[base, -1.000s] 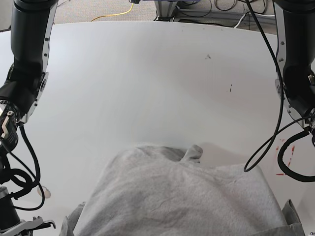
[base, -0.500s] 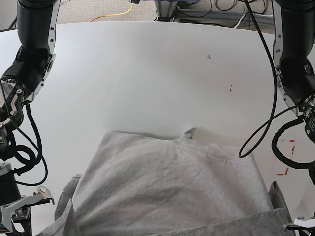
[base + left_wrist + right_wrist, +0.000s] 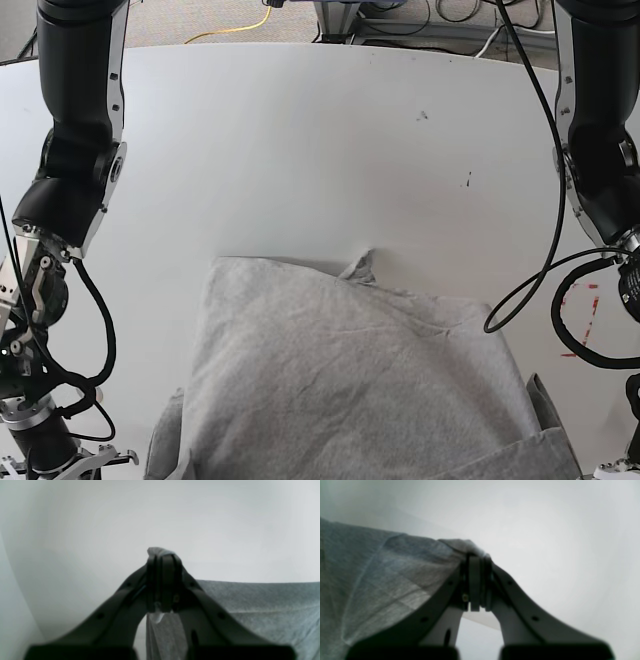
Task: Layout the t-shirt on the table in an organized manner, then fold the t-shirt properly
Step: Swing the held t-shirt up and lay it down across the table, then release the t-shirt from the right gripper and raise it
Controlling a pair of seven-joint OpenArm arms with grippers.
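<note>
While the heather-grey t-shirt (image 3: 350,380) is spread over the lower middle of the base view on the white table (image 3: 300,150), both of its near edges are held up by the arms. In the left wrist view, the left gripper (image 3: 161,580) is seen pressed together on a small fold of the grey cloth, which sticks out above the fingertips; the rest of the cloth is seen at the lower right of that frame. In the right wrist view, the right gripper (image 3: 477,580) is clamped on another bunched edge, and the fabric is stretched toward the left of the frame. A red tape mark (image 3: 580,320) is seen at the right edge of the base view.
</note>
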